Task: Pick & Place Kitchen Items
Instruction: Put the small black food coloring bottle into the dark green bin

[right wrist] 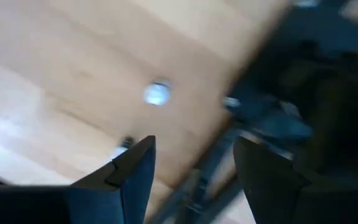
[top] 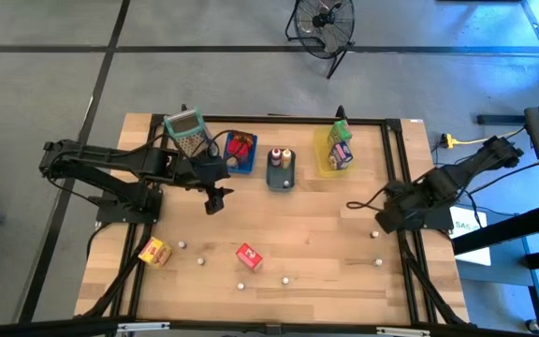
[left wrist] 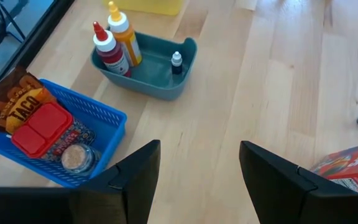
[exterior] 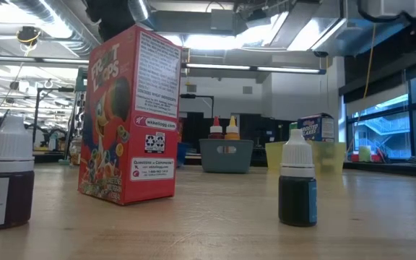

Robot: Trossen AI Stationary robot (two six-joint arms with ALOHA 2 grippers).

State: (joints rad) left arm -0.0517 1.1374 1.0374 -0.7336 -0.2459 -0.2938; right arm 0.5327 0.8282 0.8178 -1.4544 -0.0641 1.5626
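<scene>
A red carton point(top: 248, 256) point(exterior: 128, 123) and a yellow-orange carton point(top: 154, 251) stand on the near part of the wooden table. Several tiny white-capped bottles point(top: 240, 285) point(exterior: 297, 184) stand scattered around them. My left gripper point(top: 215, 200) point(left wrist: 197, 180) hangs open over bare wood, just in front of the blue tray point(top: 240, 153) and left of the table's middle, with nothing between its fingers. My right gripper point(top: 385, 217) point(right wrist: 194, 174) is open at the table's right edge, pointing down above a small white-capped bottle point(right wrist: 157, 93).
Along the far side stand a mesh basket point(top: 185, 131), the blue tray point(left wrist: 98, 112) with a brown packet, a red piece and a jar, a grey tray point(top: 281, 168) point(left wrist: 166, 81) with two sauce bottles, and a yellow tray point(top: 335, 150) with cartons. Bare wood lies at the table's middle.
</scene>
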